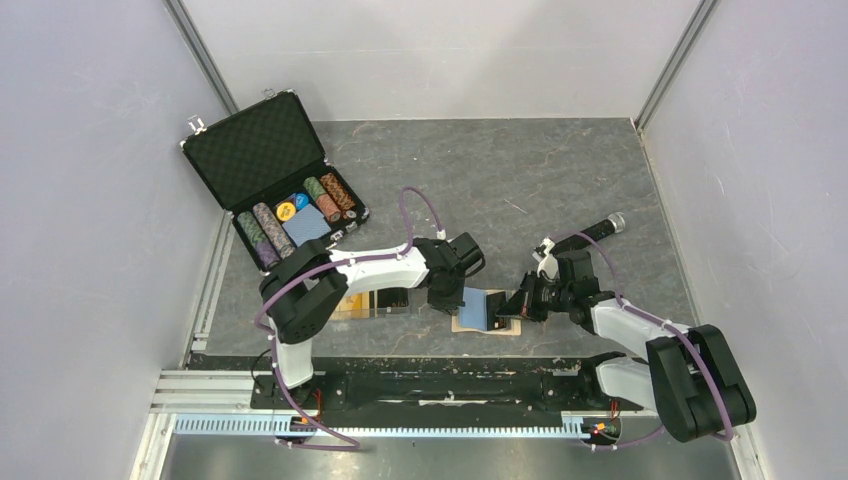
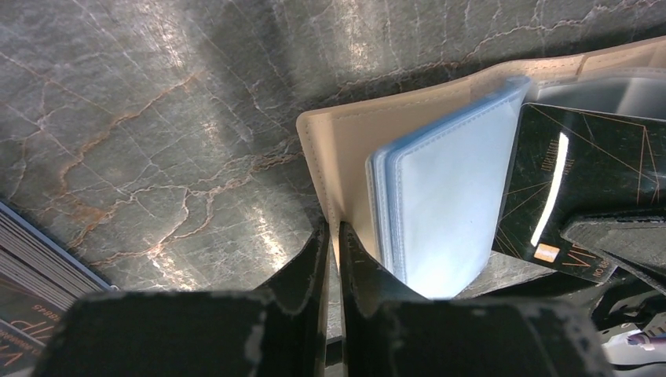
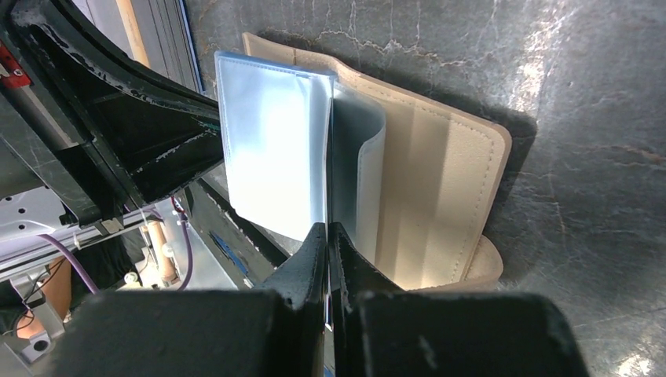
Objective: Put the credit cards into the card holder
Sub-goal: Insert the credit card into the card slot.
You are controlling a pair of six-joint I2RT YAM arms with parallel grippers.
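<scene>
Card holder (image 1: 482, 310) open, centre frame; left claw (image 2: 334, 243) pinches its cover.
Right claw (image 3: 327, 239) clamps black card (image 2: 585, 173) (edge-on); we'd push frame-left.

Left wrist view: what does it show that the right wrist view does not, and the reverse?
Only the left wrist view: the face of the black credit card with gold lines, and the left gripper pinching the cover edge of the open tan leather-like card holder. Only the right wrist view: the holder's rounded snap tab. Both: the holder, its light blue plastic pockets, and the right gripper shut on that card.
</scene>
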